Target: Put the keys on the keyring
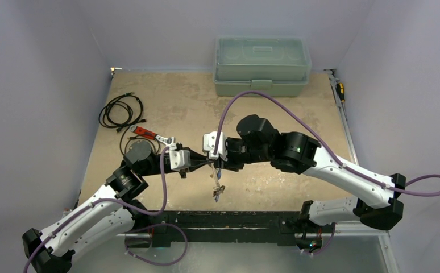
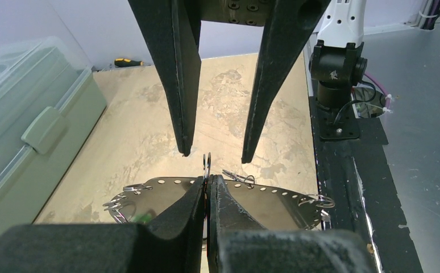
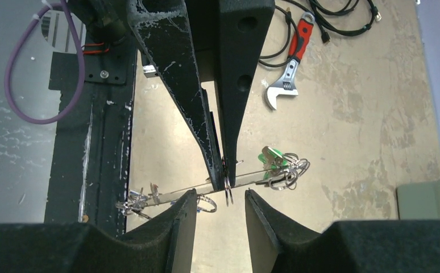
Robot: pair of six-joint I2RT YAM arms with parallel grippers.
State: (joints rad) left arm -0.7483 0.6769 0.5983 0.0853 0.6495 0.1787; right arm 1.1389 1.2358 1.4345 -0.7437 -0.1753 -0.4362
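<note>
Roughly mid-table [image 1: 178, 102], over its scuffed tan surface, I see the left gripper [image 3: 224, 166] pinched tight on the keyring [image 3: 249, 175]. The keyring is thin grey metal, edge-on from the right wrist. From the left wrist it looks flat, with small holes along its curved rim. Silvery keys [image 3: 274, 159], some with green plastic heads, bunch at one end, and more rings at the other. My right gripper [image 3: 220, 196] is partly open just beside it, holding nothing. A red-handled wrench [image 3: 289, 68] lies well apart.
</note>
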